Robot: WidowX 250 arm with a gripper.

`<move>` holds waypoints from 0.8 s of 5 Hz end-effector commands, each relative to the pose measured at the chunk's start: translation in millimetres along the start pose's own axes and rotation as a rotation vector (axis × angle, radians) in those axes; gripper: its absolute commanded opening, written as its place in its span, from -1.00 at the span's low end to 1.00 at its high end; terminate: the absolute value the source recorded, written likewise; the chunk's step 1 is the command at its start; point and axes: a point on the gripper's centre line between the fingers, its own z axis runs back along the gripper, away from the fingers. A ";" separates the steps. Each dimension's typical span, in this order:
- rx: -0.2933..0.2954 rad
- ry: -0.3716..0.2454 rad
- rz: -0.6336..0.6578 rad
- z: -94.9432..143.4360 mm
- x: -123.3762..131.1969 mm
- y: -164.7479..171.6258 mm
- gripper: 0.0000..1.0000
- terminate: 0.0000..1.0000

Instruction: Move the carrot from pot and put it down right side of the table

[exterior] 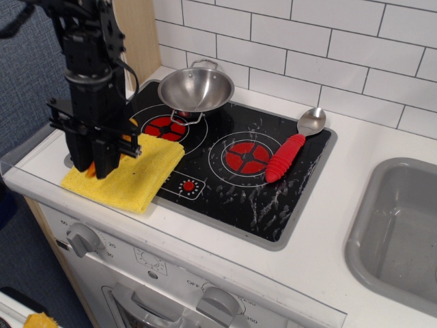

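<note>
The shiny steel pot [196,87] stands at the back left of the black hob [232,195], and its bowl looks empty. My black gripper [100,168] hangs low over the yellow cloth [140,174] at the left of the white table [355,154]. Its fingers are down at the cloth. A small orange piece, the carrot [91,166], shows between the fingertips, mostly hidden by them. Another orange bit shows at the gripper's side, higher up.
A red ribbed spoon [285,156] with a steel bowl lies on the right of the hob. The grey sink [403,225] is at the far right. A tiled wall runs behind. A wooden panel stands at the back left.
</note>
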 end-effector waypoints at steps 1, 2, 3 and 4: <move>0.006 -0.164 -0.005 53.6 0.7 -2.7 1.00 -1.00; -0.011 -0.175 -0.014 59.0 4.5 -4.1 1.00 -1.00; -0.036 -0.164 -0.032 54.3 6.7 -5.0 1.00 -1.00; -0.036 -0.164 -0.032 54.3 6.7 -5.0 1.00 -1.00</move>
